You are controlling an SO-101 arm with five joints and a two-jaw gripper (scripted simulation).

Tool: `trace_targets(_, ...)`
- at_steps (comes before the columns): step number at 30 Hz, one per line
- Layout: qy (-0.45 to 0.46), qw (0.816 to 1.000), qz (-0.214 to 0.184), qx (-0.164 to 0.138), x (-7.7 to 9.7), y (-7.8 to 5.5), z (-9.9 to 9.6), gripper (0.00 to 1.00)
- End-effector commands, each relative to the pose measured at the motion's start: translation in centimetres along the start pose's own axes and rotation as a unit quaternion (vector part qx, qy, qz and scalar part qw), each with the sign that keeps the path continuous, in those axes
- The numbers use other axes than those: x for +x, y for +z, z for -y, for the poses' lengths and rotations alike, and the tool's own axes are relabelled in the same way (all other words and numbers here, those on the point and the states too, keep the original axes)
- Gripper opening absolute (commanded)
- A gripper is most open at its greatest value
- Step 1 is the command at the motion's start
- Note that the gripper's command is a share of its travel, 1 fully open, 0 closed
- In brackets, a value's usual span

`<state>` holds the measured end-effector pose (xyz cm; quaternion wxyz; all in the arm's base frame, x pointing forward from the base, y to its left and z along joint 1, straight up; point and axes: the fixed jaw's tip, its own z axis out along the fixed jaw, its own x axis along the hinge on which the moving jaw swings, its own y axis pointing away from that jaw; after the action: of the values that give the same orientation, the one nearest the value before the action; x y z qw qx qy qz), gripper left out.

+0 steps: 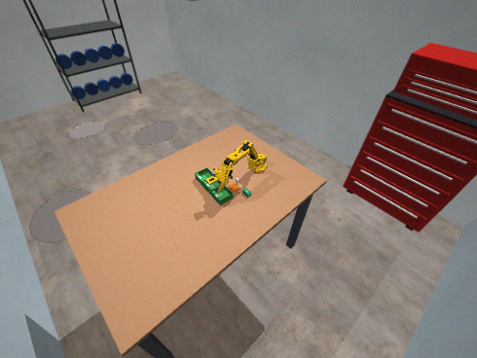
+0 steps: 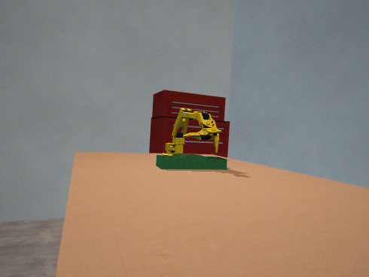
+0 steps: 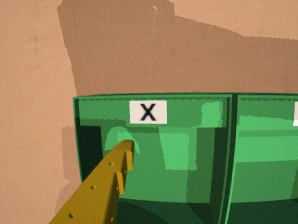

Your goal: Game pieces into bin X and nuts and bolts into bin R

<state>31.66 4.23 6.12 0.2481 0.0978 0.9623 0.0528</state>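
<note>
Gripper: the yellow gripper (image 1: 214, 185) (image 2: 200, 144) (image 3: 131, 145) has its fingers spread wide, with nothing pinched between them; in the wrist view, one finger slants over the bin marked X (image 3: 150, 95).
Bins: a green divided tray (image 1: 223, 200) (image 2: 192, 163) (image 3: 233, 160) stands on the table (image 1: 146, 233) (image 2: 211, 222) (image 3: 35, 65), left of the arm's base (image 1: 260, 167) (image 2: 169, 149) in the top view.
Bin labels: a black X on white shows plainly; the label in the next compartment (image 3: 270, 175) is cut off by the wrist picture's right edge, its letter unreadable.
Inside X: a rounded, lighter green shape (image 3: 112, 137) shows partly behind the finger; piece or patch of light, I cannot tell.
Loose things: an orange thing (image 1: 234, 187) lies on the table just right of the tray, a green thing (image 1: 247, 193) to its right and nearer, and a small pale thing (image 1: 238, 180) on its far side; their kinds are too small to tell.
Background: a red tool chest (image 1: 414, 146) (image 2: 162, 129) stands beyond the table.
</note>
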Motion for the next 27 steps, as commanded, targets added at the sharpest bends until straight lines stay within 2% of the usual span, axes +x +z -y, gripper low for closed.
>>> trace_targets(1,-0.002,1.0,0.022,-0.011,-1.0,-0.9,-0.7,1.0)
trace_targets(16,-0.002,1.0,0.024,-0.011,-1.0,-1.0,-0.7,1.0)
trace_targets(27,-0.001,0.998,0.062,-0.024,-2.3,-2.9,-1.2,1.0)
